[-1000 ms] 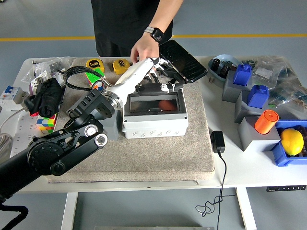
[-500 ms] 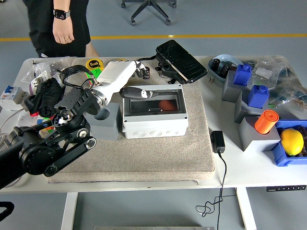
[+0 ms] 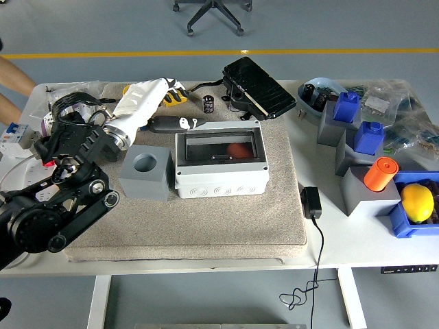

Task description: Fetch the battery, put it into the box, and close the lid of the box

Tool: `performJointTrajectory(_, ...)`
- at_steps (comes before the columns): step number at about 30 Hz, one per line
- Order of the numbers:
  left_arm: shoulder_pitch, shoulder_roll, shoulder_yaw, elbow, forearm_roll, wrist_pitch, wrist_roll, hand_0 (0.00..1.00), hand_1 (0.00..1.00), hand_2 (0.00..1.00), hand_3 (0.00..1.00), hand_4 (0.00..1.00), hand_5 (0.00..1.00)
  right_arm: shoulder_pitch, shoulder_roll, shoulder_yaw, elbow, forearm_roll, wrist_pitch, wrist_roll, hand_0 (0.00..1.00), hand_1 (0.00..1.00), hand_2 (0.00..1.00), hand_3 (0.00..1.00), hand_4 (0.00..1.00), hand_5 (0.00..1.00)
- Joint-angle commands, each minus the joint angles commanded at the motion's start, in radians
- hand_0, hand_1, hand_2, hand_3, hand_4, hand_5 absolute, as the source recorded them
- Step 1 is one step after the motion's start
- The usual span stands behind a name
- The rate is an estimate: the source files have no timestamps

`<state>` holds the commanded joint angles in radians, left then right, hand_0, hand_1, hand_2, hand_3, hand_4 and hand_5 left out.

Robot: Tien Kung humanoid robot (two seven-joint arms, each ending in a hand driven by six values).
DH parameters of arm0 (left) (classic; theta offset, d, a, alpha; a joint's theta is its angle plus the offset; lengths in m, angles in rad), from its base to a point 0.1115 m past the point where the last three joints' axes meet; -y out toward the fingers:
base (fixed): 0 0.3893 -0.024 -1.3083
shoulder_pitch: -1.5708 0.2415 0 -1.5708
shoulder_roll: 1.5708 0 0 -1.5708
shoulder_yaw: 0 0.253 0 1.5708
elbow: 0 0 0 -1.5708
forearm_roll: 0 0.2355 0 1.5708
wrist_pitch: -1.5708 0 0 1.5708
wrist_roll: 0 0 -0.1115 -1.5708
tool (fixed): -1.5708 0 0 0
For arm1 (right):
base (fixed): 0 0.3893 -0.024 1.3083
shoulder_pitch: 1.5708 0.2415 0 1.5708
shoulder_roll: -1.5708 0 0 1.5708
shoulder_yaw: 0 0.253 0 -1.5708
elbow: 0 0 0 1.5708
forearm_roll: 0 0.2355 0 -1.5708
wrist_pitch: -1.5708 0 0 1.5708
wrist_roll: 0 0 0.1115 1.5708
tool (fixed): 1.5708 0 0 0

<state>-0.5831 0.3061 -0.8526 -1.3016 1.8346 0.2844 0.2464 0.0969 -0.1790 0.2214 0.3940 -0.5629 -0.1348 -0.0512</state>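
The white junction box [image 3: 221,177] sits on the beige mat [image 3: 206,226], and something reddish shows inside it. Its dark tinted lid [image 3: 259,86] is shut. The battery [image 3: 208,104], a small black cylinder, stands upright just behind the box, left of a black device on a stand. My left hand [image 3: 180,124] lies low at the box's back left corner with its fingers stretched out and empty. It is a short way left of and nearer than the battery, not touching it. My right arm is out of view.
A grey block with a round hole [image 3: 145,173] stands against the box's left side. A yellow tape measure [image 3: 173,97] and cables lie behind my arm. At right are blue bins [image 3: 370,137], an orange cylinder [image 3: 381,173], a lemon [image 3: 417,201] and a power adapter [image 3: 311,203]. A person's limb [image 3: 12,74] shows at the far left edge.
My left arm has drawn back to the left, from over the box to its back left corner. The person has stepped away to the left, almost out of view.
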Motion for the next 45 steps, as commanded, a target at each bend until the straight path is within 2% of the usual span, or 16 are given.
performJointTrajectory(1, 0.008, 0.001, -0.021, 0.000, -0.024, 0.008, -0.010, 0.406, 0.580, 0.595, 0.590, 0.998, 0.563, 0.000, 0.000, 0.000, 0.000, 0.000, 0.000, 0.000, 0.593, 0.602, 0.565, 0.553, 0.920, 0.440)
performJointTrajectory(4, 0.054, 0.010, -0.112, -0.002, -0.135, 0.058, -0.051, 0.406, 0.580, 0.595, 0.590, 0.998, 0.563, 0.001, -0.001, 0.000, -0.002, 0.000, 0.000, 0.000, 0.593, 0.602, 0.565, 0.553, 0.920, 0.440)
performJointTrajectory(6, 0.075, 0.014, -0.154, -0.002, -0.174, 0.081, -0.065, 0.406, 0.580, 0.595, 0.590, 0.998, 0.563, 0.002, -0.001, -0.001, -0.002, 0.002, 0.000, 0.000, 0.593, 0.602, 0.565, 0.553, 0.920, 0.440)
performJointTrajectory(7, 0.090, 0.017, -0.178, -0.002, -0.203, 0.090, -0.075, 0.361, 0.563, 0.564, 0.561, 0.998, 0.550, 0.002, -0.001, -0.003, -0.002, 0.003, 0.001, 0.000, 0.591, 0.600, 0.565, 0.553, 0.920, 0.440)
performJointTrajectory(12, 0.144, 0.031, -0.292, 0.008, -0.338, 0.095, -0.119, 0.361, 0.563, 0.564, 0.561, 0.998, 0.550, 0.005, -0.002, -0.005, -0.001, 0.003, 0.001, 0.001, 0.591, 0.600, 0.565, 0.553, 0.920, 0.440)
performJointTrajectory(13, 0.159, 0.032, -0.324, 0.011, -0.393, 0.094, -0.138, 0.307, 0.509, 0.527, 0.538, 0.998, 0.530, 0.005, -0.003, -0.006, -0.001, 0.003, 0.000, 0.001, 0.592, 0.601, 0.565, 0.552, 0.920, 0.440)
performJointTrajectory(18, 0.210, 0.027, -0.418, 0.016, -0.539, 0.116, -0.231, 0.307, 0.509, 0.527, 0.538, 0.998, 0.530, 0.008, -0.003, -0.021, -0.012, 0.017, 0.001, 0.001, 0.592, 0.601, 0.565, 0.552, 0.920, 0.440)
performJointTrajectory(19, 0.218, 0.026, -0.432, 0.017, -0.555, 0.119, -0.245, 0.306, 0.490, 0.515, 0.526, 0.955, 0.481, 0.009, -0.003, -0.025, -0.015, 0.021, 0.002, 0.001, 0.593, 0.602, 0.565, 0.553, 0.920, 0.440)
performJointTrajectory(21, 0.233, 0.026, -0.463, 0.019, -0.592, 0.120, -0.266, 0.306, 0.490, 0.515, 0.526, 0.955, 0.481, 0.010, -0.004, -0.030, -0.019, 0.027, 0.002, 0.001, 0.593, 0.602, 0.565, 0.553, 0.920, 0.440)
performJointTrajectory(29, 0.267, 0.027, -0.523, 0.018, -0.599, 0.100, -0.254, 0.314, 0.485, 0.509, 0.523, 0.966, 0.498, 0.012, -0.004, -0.040, -0.027, 0.034, 0.006, -0.003, 0.591, 0.602, 0.566, 0.553, 0.920, 0.440)
performJointTrajectory(42, 0.287, 0.037, -0.549, -0.001, -0.582, 0.077, -0.226, 0.319, 0.485, 0.509, 0.524, 0.971, 0.508, 0.017, -0.008, -0.020, -0.030, 0.023, 0.009, -0.007, 0.591, 0.602, 0.566, 0.554, 0.921, 0.440)
performJointTrajectory(45, 0.290, 0.036, -0.556, -0.004, -0.582, 0.077, -0.227, 0.322, 0.484, 0.512, 0.526, 0.949, 0.480, 0.017, -0.009, -0.013, -0.029, 0.019, 0.009, -0.007, 0.591, 0.602, 0.566, 0.554, 0.921, 0.440)
